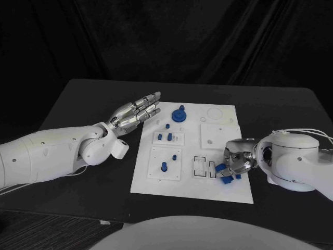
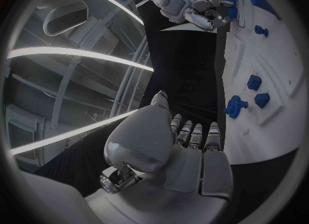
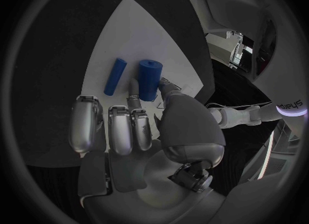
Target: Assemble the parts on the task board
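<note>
Right hand (image 1: 236,162) pinching blue peg (image 3: 149,79) over near right corner of board (image 1: 234,194); second peg (image 3: 116,76) lies just beside. Left hand (image 1: 137,113) released, fingers flat, hovering at board's far left edge. I judge pegs light, stiff, slick; grip mid-shaft.

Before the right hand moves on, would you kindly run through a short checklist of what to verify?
1. Right hand over the task board, near edge: ok.
2. Thick blue cylinder at its thumb and finger: ok; a firm hold: cannot tell.
3. Thin blue rod lies loose beside it, free of the fingers: ok.
4. Left hand flat, holding nothing, at the board's far left edge: ok.
5. Blue round part near the left hand, untouched: ok.
</note>
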`<move>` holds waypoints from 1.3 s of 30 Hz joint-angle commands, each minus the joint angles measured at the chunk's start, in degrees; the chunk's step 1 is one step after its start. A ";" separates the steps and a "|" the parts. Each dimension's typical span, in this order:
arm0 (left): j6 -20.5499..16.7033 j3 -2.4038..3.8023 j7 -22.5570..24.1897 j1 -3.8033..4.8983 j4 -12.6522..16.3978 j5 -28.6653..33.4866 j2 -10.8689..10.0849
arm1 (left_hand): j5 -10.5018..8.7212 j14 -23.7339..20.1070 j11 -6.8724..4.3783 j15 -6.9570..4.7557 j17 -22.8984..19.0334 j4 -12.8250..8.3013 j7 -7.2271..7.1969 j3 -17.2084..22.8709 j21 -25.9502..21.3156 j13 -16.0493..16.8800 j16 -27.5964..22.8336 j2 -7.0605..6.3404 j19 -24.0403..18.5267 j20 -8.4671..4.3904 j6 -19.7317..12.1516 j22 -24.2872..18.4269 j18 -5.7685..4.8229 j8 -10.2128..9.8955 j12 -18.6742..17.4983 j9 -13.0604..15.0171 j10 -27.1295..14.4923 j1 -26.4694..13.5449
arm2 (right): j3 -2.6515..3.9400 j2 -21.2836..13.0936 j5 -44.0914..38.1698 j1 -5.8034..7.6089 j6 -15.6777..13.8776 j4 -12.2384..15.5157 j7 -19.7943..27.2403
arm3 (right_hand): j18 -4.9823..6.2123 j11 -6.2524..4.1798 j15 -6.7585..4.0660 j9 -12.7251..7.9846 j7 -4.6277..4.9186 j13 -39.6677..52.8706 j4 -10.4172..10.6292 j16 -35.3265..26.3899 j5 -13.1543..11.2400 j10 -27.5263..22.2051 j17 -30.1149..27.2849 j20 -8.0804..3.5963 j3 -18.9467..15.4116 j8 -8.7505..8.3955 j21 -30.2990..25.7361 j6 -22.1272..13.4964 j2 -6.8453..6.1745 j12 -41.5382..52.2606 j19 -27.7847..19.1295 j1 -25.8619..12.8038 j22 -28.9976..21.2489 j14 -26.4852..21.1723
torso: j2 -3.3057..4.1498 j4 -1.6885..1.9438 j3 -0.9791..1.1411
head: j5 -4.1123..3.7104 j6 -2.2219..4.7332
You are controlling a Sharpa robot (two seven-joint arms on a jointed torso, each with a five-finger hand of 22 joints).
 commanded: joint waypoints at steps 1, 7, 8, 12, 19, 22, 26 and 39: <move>0.93 0.05 3.52 -0.09 0.12 -0.13 0.06 | 0.32 0.08 0.41 0.50 -0.06 0.05 0.51 0.34 0.05 0.09 -0.21 0.49 -0.11 0.49 0.09 0.12 0.40 0.26 0.39 0.10 0.18 0.06 | -0.58 0.26 -0.67 -0.56 2.58 -0.53 -3.75 | 0.14 0.20 0.19 0.15 -2.35 15.08 -1.27 -0.23 -0.99 6.18 4.98 0.47 0.93 0.35 -0.25 -2.91 0.04 0.15 0.63 -0.51 10.79 4.21 | 0.02 0.01 -0.01 | 0.01 0.00; 1.06 0.05 3.36 -0.10 0.10 -0.13 0.07 | 0.44 0.08 0.41 0.75 -0.06 0.03 0.89 0.38 0.12 0.10 -0.21 0.56 -0.03 0.71 0.38 0.26 0.38 0.31 0.51 0.13 0.22 0.18 | -0.58 0.63 -0.92 -0.56 3.05 -0.79 -4.51 | 0.15 0.15 0.12 0.66 -2.41 15.08 -1.08 -0.28 -3.55 6.18 4.86 0.40 0.22 1.35 -0.36 -3.35 0.13 0.15 0.61 -0.75 10.77 4.19 | 0.01 0.00 -0.01 | 0.02 0.00; 1.08 0.05 3.32 -0.10 0.10 -0.13 0.07 | 0.46 0.08 0.42 0.84 -0.06 0.03 1.02 0.40 0.14 0.12 -0.21 0.59 -0.01 0.78 0.50 0.30 0.37 0.33 0.61 0.14 0.26 0.22 | -0.58 0.70 -0.93 -0.57 3.13 -0.84 -4.63 | 0.17 0.16 0.12 0.70 -2.42 15.08 -1.05 -0.30 -3.73 6.18 4.81 0.40 0.16 1.44 -0.43 -3.37 0.13 0.15 0.58 -0.78 10.75 4.18 | 0.01 -0.01 -0.01 | 0.04 0.00; 1.14 0.05 3.16 -0.11 0.08 -0.13 0.10 | 0.53 0.08 0.42 1.01 -0.06 0.02 1.35 0.42 0.19 0.14 -0.21 0.63 0.06 0.93 0.81 0.41 0.35 0.40 0.75 0.18 0.32 0.30 | -0.58 0.95 -0.98 -0.57 2.98 -1.06 -5.08 | 0.18 0.12 0.09 1.09 -2.55 15.08 -0.92 -0.39 -5.64 6.18 4.61 0.37 -0.39 2.35 -0.53 -3.37 0.20 0.15 0.56 -0.77 10.72 4.14 | 0.02 0.01 0.00 | -0.04 0.00; 1.18 0.05 3.03 -0.14 0.09 -0.13 0.13 | 0.64 0.08 0.62 1.13 -0.06 0.01 1.69 0.45 0.24 0.18 -0.21 0.68 0.12 1.05 1.15 0.50 0.33 0.47 0.98 0.22 0.43 0.40 | -0.58 1.03 -0.98 -0.57 2.02 -1.11 -5.23 | 0.28 -0.16 -0.20 0.99 -2.98 15.08 -4.86 -0.95 6.58 6.18 3.36 0.05 2.60 3.66 -1.03 -2.89 1.52 0.15 0.46 5.20 10.58 3.95 | 0.00 0.00 0.00 | 0.03 0.00; 1.20 0.05 2.97 -0.15 0.10 -0.13 0.10 | 0.75 0.08 0.76 1.18 -0.06 -0.01 1.88 0.49 0.26 0.20 -0.21 0.71 0.15 1.11 1.38 0.54 0.34 0.52 1.11 0.24 0.50 0.48 | -0.58 0.83 -0.35 -0.57 0.87 -0.93 -5.01 | 0.27 -0.21 -0.22 0.62 -3.04 15.08 -6.16 -0.96 10.82 6.18 3.30 0.00 4.04 3.98 -1.06 -2.44 1.72 0.15 0.50 6.09 10.59 3.96 | 0.00 0.00 0.00 | 0.06 0.00; 1.21 0.05 2.90 -0.16 0.10 -0.13 0.08 | 0.89 0.08 0.88 1.27 -0.06 -0.03 2.02 0.54 0.30 0.22 -0.21 0.76 0.20 1.19 1.48 0.61 0.33 0.54 1.21 0.25 0.54 0.58 | -0.57 0.40 1.39 -0.57 -0.94 -0.61 -4.73 | 0.23 -0.25 -0.27 0.37 -3.14 15.08 -7.48 -0.90 14.80 6.18 3.36 -0.03 5.71 4.50 -0.95 -1.77 1.91 0.15 0.59 6.41 10.65 3.99 | -0.01 0.00 0.00 | 0.16 0.00; 1.35 0.05 2.31 -0.20 -0.07 -0.13 0.18 | 2.44 0.12 0.93 1.87 -0.03 -0.30 2.87 1.09 0.58 0.27 -0.17 0.86 0.56 1.89 2.07 1.09 0.40 0.66 1.68 0.31 0.68 1.76 | -0.56 -2.48 16.29 1.06 -8.73 1.40 -3.39 | 0.19 -0.70 -0.62 0.37 -3.74 15.08 -6.51 -1.09 20.30 6.18 2.65 -0.29 7.89 5.97 -0.72 -0.80 2.75 0.15 0.78 1.53 10.74 3.93 | -0.01 -0.01 0.00 | 0.14 0.00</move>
